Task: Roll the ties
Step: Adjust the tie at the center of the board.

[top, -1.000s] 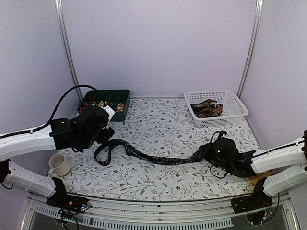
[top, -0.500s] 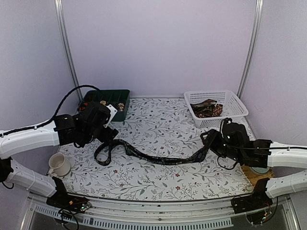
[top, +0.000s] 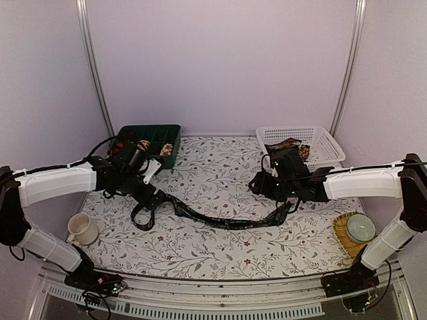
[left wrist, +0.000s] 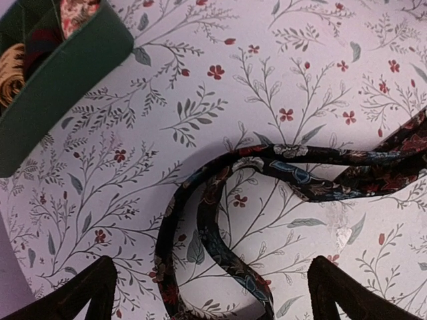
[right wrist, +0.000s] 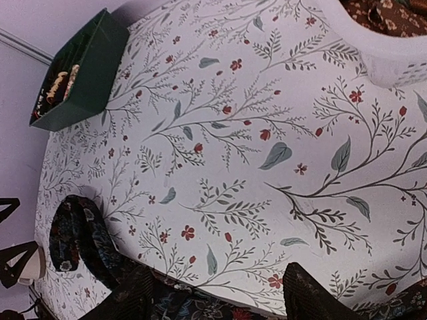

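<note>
A long dark tie (top: pixel 220 221) with small reddish patterns lies across the table, looped at its left end (top: pixel 139 217). My left gripper (top: pixel 151 200) hovers just over that loop, open and empty. In the left wrist view the loop (left wrist: pixel 200 220) lies between the spread fingers of my left gripper (left wrist: pixel 213 300). My right gripper (top: pixel 256 183) is open and empty above the table, behind the tie's right part. In the right wrist view the tie (right wrist: pixel 193 308) shows by the fingers of my right gripper (right wrist: pixel 223 297).
A dark green compartment tray (top: pixel 152 130) at the back left holds coiled ties (top: pixel 167 149). A white mesh basket (top: pixel 323 143) at the back right holds more ties (top: pixel 288 152). A white mug (top: pixel 81 229) stands at the front left. A cup on a woven mat (top: pixel 360 228) stands at the front right.
My right gripper has moved from the tie's right end back and to the left, and that end now lies on the table. My left gripper has come down, over the loop.
</note>
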Robot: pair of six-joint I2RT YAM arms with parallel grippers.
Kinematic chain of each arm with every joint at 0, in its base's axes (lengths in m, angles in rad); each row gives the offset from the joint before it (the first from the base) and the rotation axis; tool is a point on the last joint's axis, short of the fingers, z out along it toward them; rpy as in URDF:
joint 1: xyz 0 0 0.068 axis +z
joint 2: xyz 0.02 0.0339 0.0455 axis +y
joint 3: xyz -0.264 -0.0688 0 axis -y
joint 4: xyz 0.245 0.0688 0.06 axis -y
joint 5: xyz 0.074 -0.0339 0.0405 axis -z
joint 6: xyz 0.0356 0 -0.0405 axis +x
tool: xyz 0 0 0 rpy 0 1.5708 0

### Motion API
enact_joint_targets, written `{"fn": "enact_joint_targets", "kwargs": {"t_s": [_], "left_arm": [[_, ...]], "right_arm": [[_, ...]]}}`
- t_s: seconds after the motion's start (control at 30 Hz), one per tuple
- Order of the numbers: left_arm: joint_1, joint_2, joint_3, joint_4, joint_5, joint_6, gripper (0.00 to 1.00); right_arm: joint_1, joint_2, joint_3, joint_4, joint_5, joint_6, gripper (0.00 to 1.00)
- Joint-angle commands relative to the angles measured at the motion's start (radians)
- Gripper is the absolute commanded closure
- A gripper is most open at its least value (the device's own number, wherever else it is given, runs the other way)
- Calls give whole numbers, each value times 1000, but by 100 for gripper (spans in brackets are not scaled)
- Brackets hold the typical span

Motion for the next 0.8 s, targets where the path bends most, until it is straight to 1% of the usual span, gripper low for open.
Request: {"fn": "enact_joint_targets", "kwargs": {"t_s": [0.0,0.13,0.23,0.33,0.5,0.63,0.67,0.77], "left_arm": [[33,98,11,-11,162,50,0],[40,207,34,-23,177,59,0],[42,280,44,-30,130,62,0],[43,318,53,-38,78,61,1],[48,308,53,-42,-5,62,3],[47,270,71,-39,-29,64,2],[47,264,77,-41,-31,69,1],[47,282,98,-68,-68,87,0]], "right_arm": [[-28,72,-40,18,-163,9,34],[-32,10,-119,17,-181,38,37],[-30,-63,-184,14,-195,55,39],[-31,-134,-236,1,-203,53,43],[-29,-199,-331,1,-224,51,50],[-30,-216,-371,-2,-240,49,54],[-30,-218,-377,-4,-239,47,55],[-30,-211,-388,-21,-236,38,58]]}}
